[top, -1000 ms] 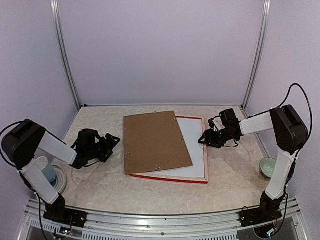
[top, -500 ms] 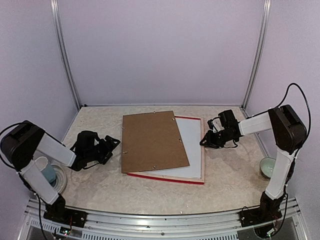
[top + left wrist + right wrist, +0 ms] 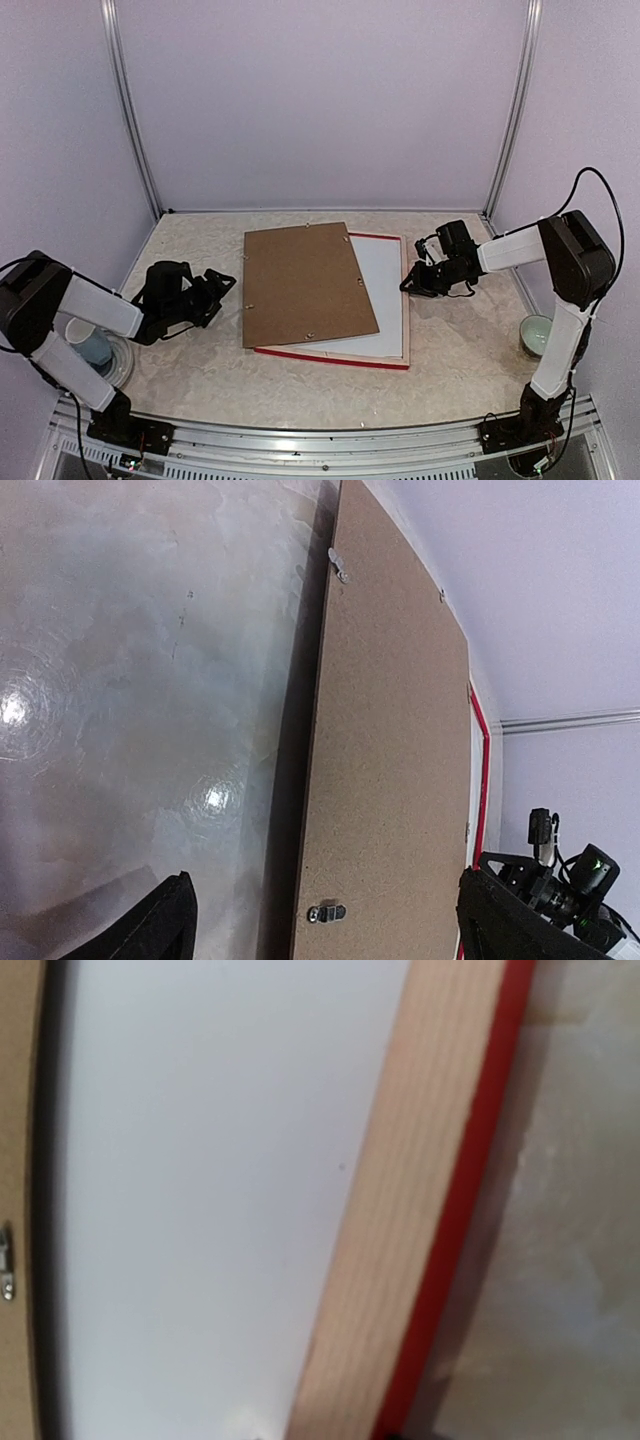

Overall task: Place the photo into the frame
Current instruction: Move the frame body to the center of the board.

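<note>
Left gripper first. In the left wrist view its two fingers sit at the bottom corners, spread wide with nothing between them, so those jaws are open. It hangs low over the table, at 9 o'clock of the board and clearly apart from it.

Right gripper: the top view puts its tips right at the 3 o'clock rail of the frame. We honestly can't tell if the jaws are clamped on the rail or just beside it. Its own camera is filled by rail and sheet, so that's no help.

Our count is two arms, one frame, one board, one white sheet, one cup and one bowl.

The frame lies flat mid-table, pale wood back up, red along the outer edge. The board lies skewed on top, covering the 9 o'clock side and sticking out past the frame at 9 and 12. The white sheet fills the uncovered part. Whether that's the photo's back, we can't tell.

Only the top view gets the cup on its plate at 8 o'clock and the bowl at 4 o'clock. The left wrist view gives us two metal clips on the board's near edge, plus the right gripper far off. The right wrist view shows the rail's wood grain and one clip at 9 o'clock.
</note>
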Tool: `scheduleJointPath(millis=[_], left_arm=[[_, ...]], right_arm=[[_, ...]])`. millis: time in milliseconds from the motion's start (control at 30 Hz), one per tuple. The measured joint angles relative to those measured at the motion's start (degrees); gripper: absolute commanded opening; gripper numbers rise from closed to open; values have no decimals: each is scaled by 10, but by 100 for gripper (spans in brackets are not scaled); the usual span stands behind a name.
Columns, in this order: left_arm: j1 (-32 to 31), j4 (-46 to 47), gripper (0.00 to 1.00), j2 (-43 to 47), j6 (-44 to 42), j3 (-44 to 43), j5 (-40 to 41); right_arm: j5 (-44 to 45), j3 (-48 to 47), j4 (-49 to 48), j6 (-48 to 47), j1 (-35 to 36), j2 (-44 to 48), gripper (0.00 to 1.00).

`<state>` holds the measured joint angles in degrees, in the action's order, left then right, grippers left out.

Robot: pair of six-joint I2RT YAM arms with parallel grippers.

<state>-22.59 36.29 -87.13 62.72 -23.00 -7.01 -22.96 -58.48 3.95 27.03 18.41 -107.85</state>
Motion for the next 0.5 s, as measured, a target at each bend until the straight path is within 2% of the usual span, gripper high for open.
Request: scheduleJointPath(millis=[500], left_arm=[[4,-42,90,68,0,20,19]], right_arm=[[16,80,-1,1,61,69,21]])
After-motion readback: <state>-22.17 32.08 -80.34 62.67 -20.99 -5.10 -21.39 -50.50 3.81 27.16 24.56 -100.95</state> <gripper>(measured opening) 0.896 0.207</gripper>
